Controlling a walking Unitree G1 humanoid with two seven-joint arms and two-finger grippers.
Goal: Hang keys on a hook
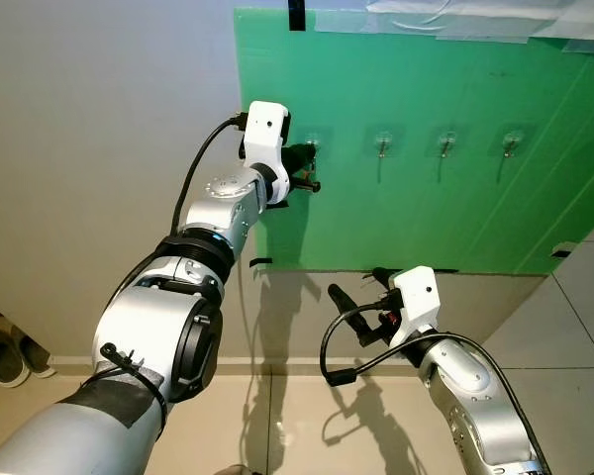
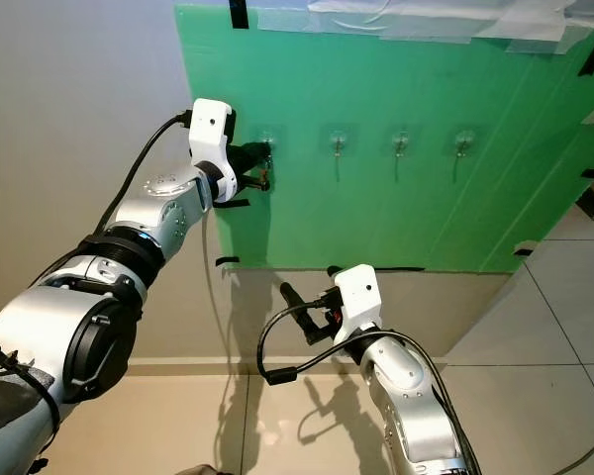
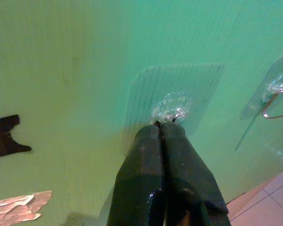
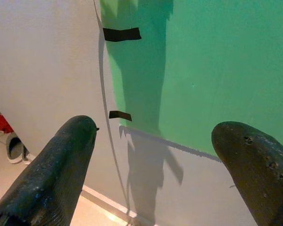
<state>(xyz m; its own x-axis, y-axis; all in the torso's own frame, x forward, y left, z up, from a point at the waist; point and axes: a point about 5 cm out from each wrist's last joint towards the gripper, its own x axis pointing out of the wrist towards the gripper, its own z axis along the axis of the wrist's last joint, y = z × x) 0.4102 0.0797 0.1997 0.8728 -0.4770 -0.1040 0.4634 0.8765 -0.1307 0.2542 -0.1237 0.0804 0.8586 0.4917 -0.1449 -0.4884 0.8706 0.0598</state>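
Left wrist view looks along the left gripper (image 3: 166, 129), its two black fingers pressed together with their tips right at the clear adhesive hook (image 3: 172, 109) on the green board (image 1: 426, 208). Something small and metallic glints between the fingertips and that hook; whether it is the keys cannot be told. From the head camera, this hook is the leftmost of four in a row across the board, and the left arm reaches up to it. Below the board's lower edge the right gripper (image 1: 361, 287) hangs with its fingers spread wide, nothing between them. Slippers (image 1: 10, 356) lie on the floor, down and left of the board.
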